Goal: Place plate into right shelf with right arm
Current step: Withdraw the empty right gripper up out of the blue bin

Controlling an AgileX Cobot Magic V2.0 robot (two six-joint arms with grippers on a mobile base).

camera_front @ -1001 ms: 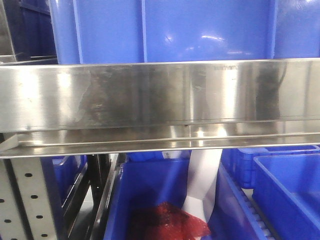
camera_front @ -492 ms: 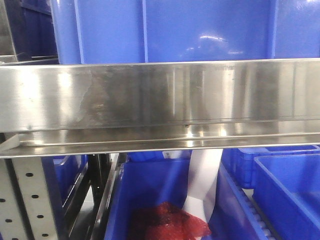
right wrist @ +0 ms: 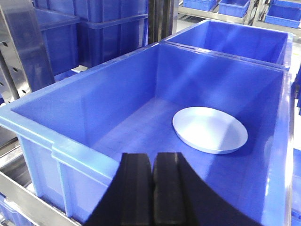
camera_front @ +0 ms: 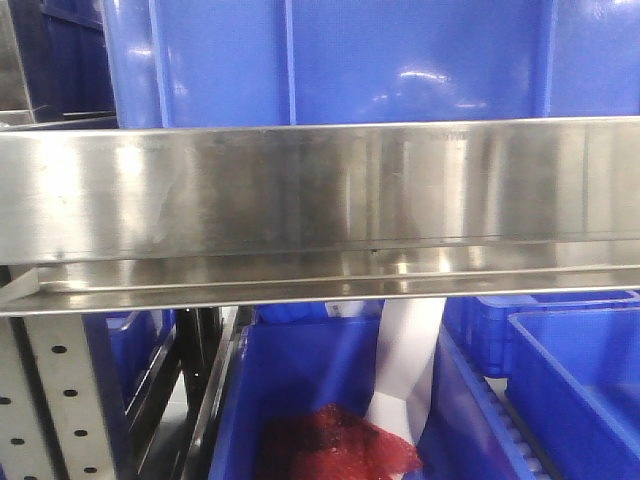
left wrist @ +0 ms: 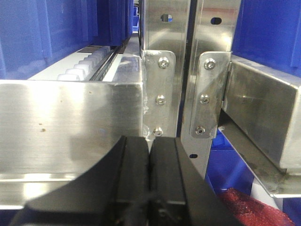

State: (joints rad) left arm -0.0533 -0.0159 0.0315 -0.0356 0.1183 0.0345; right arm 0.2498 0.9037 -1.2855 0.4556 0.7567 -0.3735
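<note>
In the right wrist view the white plate point(right wrist: 210, 129) lies flat on the floor of a big blue bin point(right wrist: 80, 160), toward its far right side. My right gripper point(right wrist: 153, 162) hovers over the bin's near rim, shut with nothing between its fingers, well short of the plate. In the left wrist view my left gripper point(left wrist: 149, 146) is shut and empty, just in front of a steel rail point(left wrist: 70, 127) of the shelf. The front view shows the right shelf as a wide steel rail point(camera_front: 320, 200); no plate or gripper appears there.
A blue bin point(camera_front: 340, 60) sits on the rail; below it stand more blue bins point(camera_front: 570, 380), one holding red mesh point(camera_front: 340, 450) and white paper point(camera_front: 405, 370). Perforated uprights point(left wrist: 167, 70) stand ahead of the left gripper. A second bin point(right wrist: 244, 40) is behind the plate's bin.
Only the reflections on the steel rail have shifted slightly; the rack and bins stay where they were.
</note>
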